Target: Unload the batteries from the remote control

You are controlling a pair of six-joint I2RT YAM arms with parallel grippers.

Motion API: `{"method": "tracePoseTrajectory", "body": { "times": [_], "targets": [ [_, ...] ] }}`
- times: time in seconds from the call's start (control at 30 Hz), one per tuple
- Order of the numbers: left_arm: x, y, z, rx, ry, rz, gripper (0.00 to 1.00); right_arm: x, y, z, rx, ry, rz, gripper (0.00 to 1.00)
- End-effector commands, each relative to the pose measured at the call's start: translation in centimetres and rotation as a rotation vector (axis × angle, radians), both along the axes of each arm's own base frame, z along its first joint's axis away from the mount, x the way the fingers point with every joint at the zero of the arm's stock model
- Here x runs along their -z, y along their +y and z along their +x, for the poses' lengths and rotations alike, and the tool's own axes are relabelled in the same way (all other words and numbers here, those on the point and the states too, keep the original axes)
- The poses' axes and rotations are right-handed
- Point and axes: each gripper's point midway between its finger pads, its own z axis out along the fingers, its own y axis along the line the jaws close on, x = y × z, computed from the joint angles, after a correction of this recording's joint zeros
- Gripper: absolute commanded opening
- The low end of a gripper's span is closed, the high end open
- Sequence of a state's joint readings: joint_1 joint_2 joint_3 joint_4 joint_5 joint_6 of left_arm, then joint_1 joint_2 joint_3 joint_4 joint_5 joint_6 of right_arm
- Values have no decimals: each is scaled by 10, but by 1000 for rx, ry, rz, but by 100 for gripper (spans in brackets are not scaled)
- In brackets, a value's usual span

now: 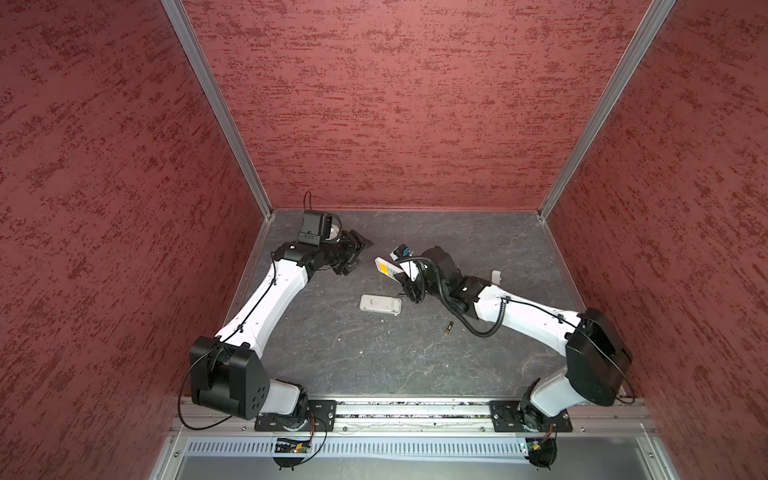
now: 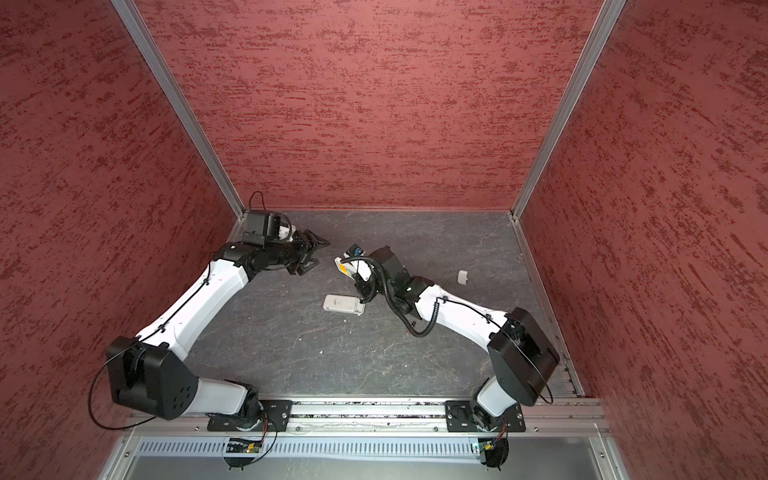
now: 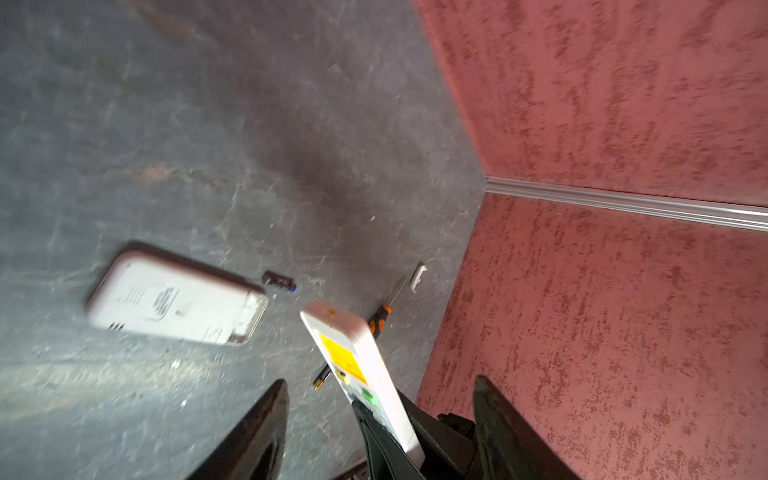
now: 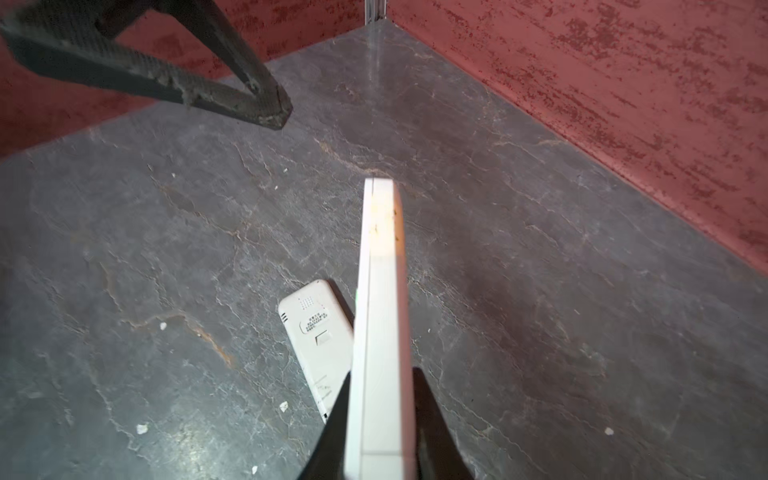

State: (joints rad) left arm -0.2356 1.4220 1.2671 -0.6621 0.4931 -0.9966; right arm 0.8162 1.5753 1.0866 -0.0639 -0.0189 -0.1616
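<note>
My right gripper (image 4: 382,374) is shut on a white remote control (image 4: 380,270) with a yellow screen (image 3: 340,353) and holds it on edge above the table; it shows in both top views (image 1: 385,270) (image 2: 344,266). My left gripper (image 1: 359,257) (image 3: 381,382) stands open a short way to the left of that remote, with nothing between its fingers. One of its fingers (image 4: 266,108) shows in the right wrist view. A dark battery (image 3: 278,280) and a second battery with a gold end (image 3: 321,379) (image 1: 449,328) lie loose on the table.
A second white remote (image 1: 380,305) (image 2: 344,305) (image 4: 318,332) lies face down mid-table, below the held one. An orange-and-black screwdriver (image 3: 380,318) and a small white cover (image 1: 496,276) (image 2: 462,277) lie near the right arm. Red walls enclose the grey table (image 1: 374,365).
</note>
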Motion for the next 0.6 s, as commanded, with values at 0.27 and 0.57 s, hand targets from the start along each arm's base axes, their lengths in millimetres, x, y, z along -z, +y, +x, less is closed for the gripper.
{"method": "tracePoseTrajectory", "body": {
  "times": [0.27, 0.57],
  "targets": [
    [48, -27, -24, 57, 256, 51, 67, -23, 29, -10, -15, -235, -147, 0],
    [68, -31, -19, 67, 313, 103, 39, -30, 36, -16, -18, -265, -143, 0]
  ]
}}
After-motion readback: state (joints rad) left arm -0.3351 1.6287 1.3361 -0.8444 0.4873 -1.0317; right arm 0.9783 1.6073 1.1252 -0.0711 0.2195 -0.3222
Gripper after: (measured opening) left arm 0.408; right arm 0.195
